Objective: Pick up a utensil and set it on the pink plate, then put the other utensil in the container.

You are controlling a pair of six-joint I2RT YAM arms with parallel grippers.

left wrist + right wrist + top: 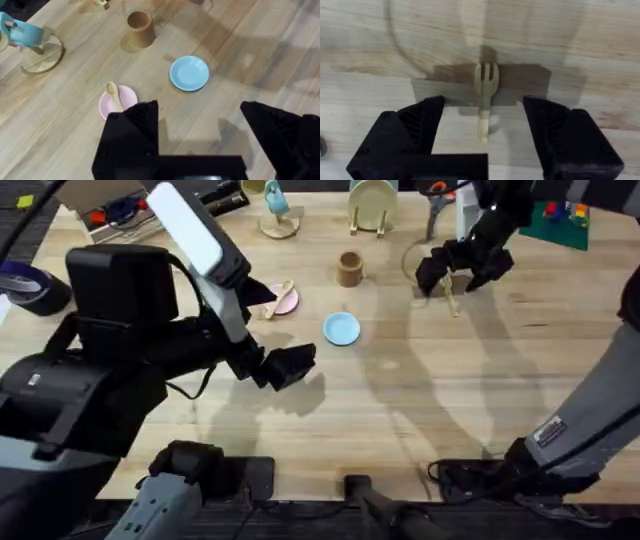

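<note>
The spoon point(113, 95) is lying across the pink plate point(125, 100), its bowl poking past the rim toward the cup, so the first step is looking done. The fork step is the one in hand now.

In the overhead view, the right hand point(455, 280) is hanging over the fork point(451, 301) at about one o'clock on the counter point(420, 410). In its own wrist view the fork point(485, 95) is lying flat on the wood between the two black fingers point(415, 125), tines pointing away from the hand. The jaws are standing wide and are not touching it. The handle end is sitting just inside the gap.

By my reading, the next move is calling for a straight drop until the fingers are flanking the thin handle, then a close. The fork is thin and flat against the wood, so the fingertips will probably need to reach right down to the surface. After that it has to go to the brown cup point(349, 269), which is standing near twelve o'clock, well apart from the fork. The blue plate point(341, 329) is sitting near the middle, bare.

The left hand point(290, 366) is hovering wide and empty at about nine o'clock, close to the pink plate.

No brand, label or writing is readable on any of these things
</note>
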